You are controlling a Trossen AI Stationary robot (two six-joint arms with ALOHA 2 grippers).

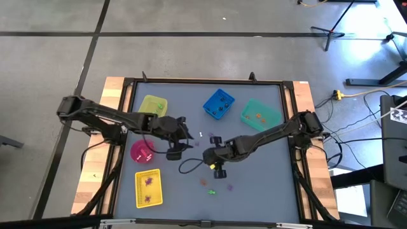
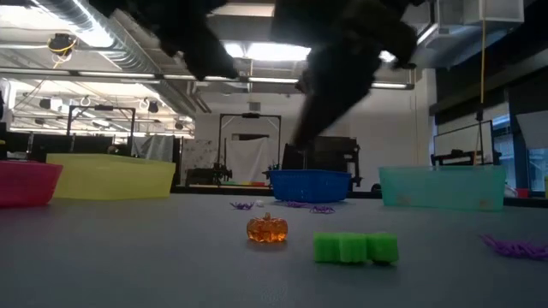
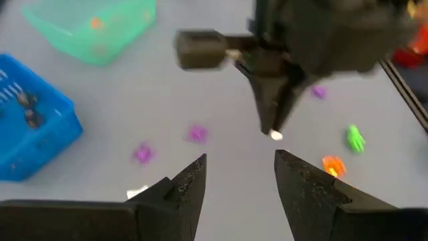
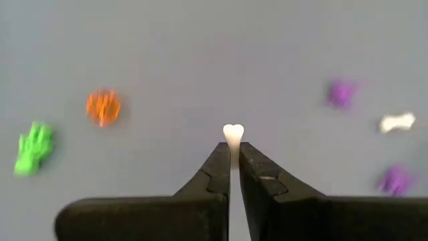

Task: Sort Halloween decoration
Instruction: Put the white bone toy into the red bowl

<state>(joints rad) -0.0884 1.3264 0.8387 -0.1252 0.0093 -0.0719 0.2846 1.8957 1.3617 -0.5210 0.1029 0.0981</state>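
Observation:
The Halloween decoration is a scatter of tiny trinkets on the grey table. The right wrist view shows a green hand [image 4: 33,147], an orange pumpkin [image 4: 103,107], purple pieces [image 4: 342,92] and a white bone [image 4: 397,122]. My right gripper [image 1: 213,152] is near the table's middle, shut on a small white bone-shaped trinket [image 4: 233,134]. My left gripper [image 3: 241,167] is open and empty, just left of the right one [image 1: 180,137]. It hovers above loose purple pieces [image 3: 196,134]. The pumpkin [image 2: 267,228] and a green piece [image 2: 355,247] lie flat on the table. My right gripper pinches the white trinket between its two fingers by one end [image 4: 233,143], only at their free ends. The heart-shaped other end [image 4: 233,130] sticks out past the tips. The fingers [image 3: 273,107] point down from above. The trinket is held clear of the table.
Bins stand around the work area: a yellow bin [image 1: 152,105], a blue basket [image 1: 219,104] and a teal bin [image 1: 261,114] toward the far edge. A pink bowl [image 1: 142,151] and a yellow tray [image 1: 148,188] are at the left. Loose trinkets [image 1: 212,189] lie toward the near edge.

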